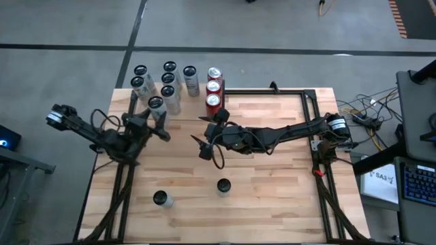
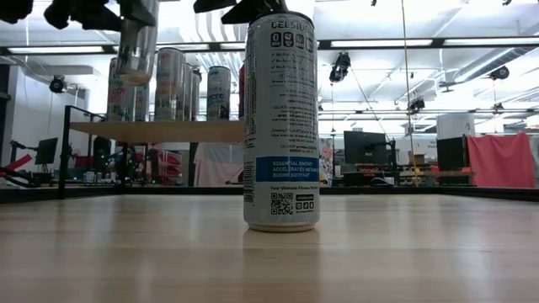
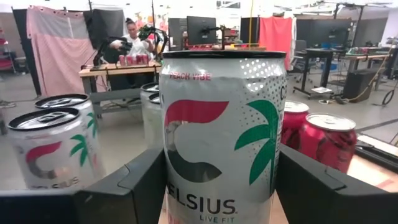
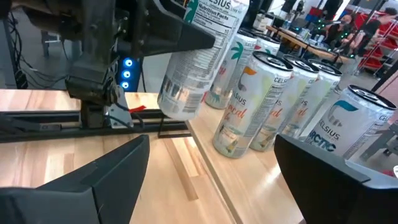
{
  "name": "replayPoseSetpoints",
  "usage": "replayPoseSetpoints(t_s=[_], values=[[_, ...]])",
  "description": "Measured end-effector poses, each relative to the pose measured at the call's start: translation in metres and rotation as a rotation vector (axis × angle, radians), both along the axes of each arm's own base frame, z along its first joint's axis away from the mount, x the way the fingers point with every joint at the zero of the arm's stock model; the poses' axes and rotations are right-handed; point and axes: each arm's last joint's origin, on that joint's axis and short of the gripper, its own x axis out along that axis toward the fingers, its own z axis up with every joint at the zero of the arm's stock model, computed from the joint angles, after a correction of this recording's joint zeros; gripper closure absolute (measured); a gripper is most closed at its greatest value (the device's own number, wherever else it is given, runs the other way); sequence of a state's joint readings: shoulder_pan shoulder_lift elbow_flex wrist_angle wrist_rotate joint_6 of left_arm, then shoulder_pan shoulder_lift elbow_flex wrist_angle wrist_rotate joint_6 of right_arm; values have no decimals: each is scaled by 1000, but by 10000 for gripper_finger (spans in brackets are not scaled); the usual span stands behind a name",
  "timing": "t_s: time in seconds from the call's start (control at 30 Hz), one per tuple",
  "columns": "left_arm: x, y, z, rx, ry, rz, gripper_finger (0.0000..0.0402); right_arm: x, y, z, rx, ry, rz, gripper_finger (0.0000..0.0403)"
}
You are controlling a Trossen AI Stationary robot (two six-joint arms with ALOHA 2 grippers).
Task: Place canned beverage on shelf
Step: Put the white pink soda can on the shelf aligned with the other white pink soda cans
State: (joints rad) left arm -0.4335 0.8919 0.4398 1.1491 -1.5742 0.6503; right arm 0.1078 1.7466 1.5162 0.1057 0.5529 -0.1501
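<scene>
Two grippers are at work above the pale wood table (image 1: pixel 272 204). The left gripper (image 1: pixel 156 117) is clenched on a silver Celsius can (image 3: pixel 222 134), its dark fingers (image 3: pixel 138 184) pressed against both sides of the can, which bears a red and green palm mark. In the low view that held can (image 2: pixel 136 42) hangs upright with its base clear of the shelf (image 2: pixel 156 130), and in the right wrist view its bottom sits in the air just off the shelf's near edge. The high view places the held can (image 1: pixel 156 104) at the near edge of the shelf, just beside the group already standing there. That group is a cluster of silver cans (image 1: pixel 167 80) standing in close rows on the shelf, with three red cans (image 1: pixel 214 88) lined up at the cluster's right end. The right gripper (image 1: pixel 212 136) hovers over the middle of the table, near the red cans, its fingers (image 4: pixel 81 180) spread wide with nothing between them. Nearer the front of the table stand two more upright cans, well apart from the shelf: one white Celsius can (image 2: pixel 280 122) towards the centre and another can (image 1: pixel 161 199) to its left.
</scene>
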Motion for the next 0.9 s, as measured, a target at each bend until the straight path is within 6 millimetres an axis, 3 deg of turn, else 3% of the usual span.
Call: replayPoseSetpoints(t_s=[0.3, 0.9], values=[[-26, 9, 2, 35, 68, -22, 172, 0, -1, -2, 18, 2, -4, 69], [-52, 32, -45, 23, 49, 74, 172, 1, -7, -4, 15, 15, -16, 70]])
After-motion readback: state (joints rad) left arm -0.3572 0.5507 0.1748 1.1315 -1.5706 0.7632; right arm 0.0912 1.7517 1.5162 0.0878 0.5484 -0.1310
